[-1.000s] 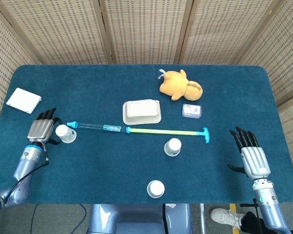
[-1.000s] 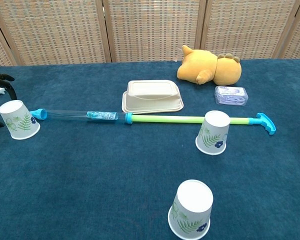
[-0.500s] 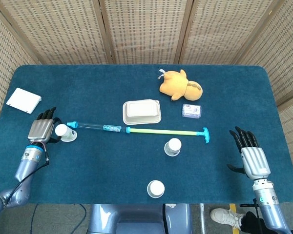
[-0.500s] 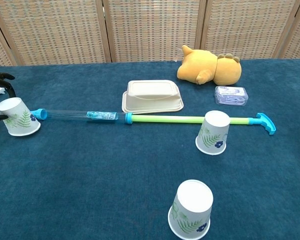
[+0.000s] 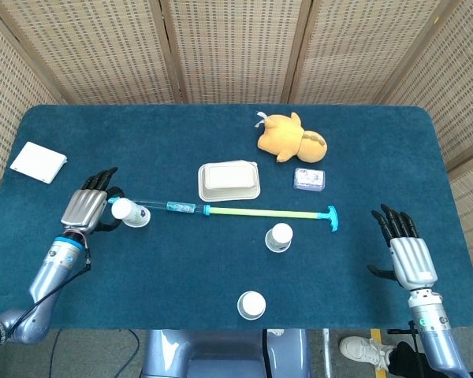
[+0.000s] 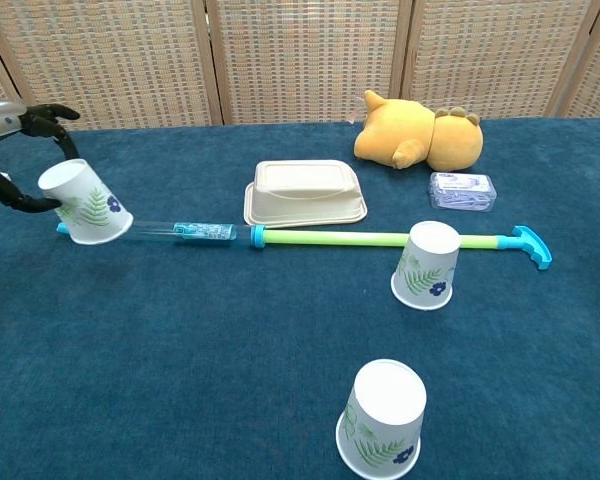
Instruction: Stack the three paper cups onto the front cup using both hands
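Tilted paper cup (image 6: 84, 203) in left robot hand (image 5: 88, 209)

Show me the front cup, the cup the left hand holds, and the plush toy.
front cup (image 6: 382, 420), chest view, on its side wall
held cup (image 6: 86, 204), chest view, on its printed side
plush toy (image 5: 290, 137), head view, on its body

Head and chest views under bright, even, diffuse light from above. Shadows are soft and short: a faint dark rim lies under the lunch box (image 6: 305, 192) and beneath the plush toy (image 6: 420, 133). The blue counter (image 5: 181, 268) is matte and shows no glare; the white cup tops (image 5: 251, 303) appear nearly washed out in the head view. Both views are sharp throughout, with no motion blur, even on the left hand (image 6: 20, 150) at the chest view's edge. The woven screen (image 6: 300, 55) shows fine grain, and straight lines bow slightly near the borders.
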`<control>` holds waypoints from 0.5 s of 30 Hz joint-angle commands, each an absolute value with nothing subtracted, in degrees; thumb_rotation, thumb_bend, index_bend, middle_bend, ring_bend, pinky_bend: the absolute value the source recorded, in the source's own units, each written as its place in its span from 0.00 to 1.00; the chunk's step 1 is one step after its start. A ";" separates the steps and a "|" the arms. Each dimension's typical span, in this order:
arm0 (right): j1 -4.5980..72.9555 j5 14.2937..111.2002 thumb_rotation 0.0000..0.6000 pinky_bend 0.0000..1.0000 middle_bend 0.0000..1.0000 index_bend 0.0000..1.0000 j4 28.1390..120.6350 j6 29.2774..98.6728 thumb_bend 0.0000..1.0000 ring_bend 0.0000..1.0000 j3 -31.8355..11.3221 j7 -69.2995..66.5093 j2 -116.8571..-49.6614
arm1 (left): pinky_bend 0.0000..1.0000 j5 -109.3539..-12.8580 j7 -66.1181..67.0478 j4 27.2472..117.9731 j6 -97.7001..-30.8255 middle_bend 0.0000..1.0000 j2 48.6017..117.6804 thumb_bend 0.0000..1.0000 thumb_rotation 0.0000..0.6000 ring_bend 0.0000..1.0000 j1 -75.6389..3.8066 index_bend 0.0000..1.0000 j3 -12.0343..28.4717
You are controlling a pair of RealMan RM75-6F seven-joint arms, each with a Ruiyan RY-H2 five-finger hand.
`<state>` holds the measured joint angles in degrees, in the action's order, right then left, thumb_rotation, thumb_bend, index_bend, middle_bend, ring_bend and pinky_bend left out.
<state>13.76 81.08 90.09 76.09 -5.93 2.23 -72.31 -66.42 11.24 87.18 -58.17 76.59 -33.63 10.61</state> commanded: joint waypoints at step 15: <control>13.61 80.06 1.00 0.00 0.00 0.00 89.42 76.14 0.10 0.00 -6.49 2.04 -72.18 | 0.08 -78.77 9.40 95.71 -57.64 0.00 79.64 0.35 1.00 0.00 -39.78 0.46 10.14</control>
<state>13.62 80.06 89.42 76.14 -6.48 2.05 -72.18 -78.03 10.04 95.34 -57.96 79.07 -39.22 10.17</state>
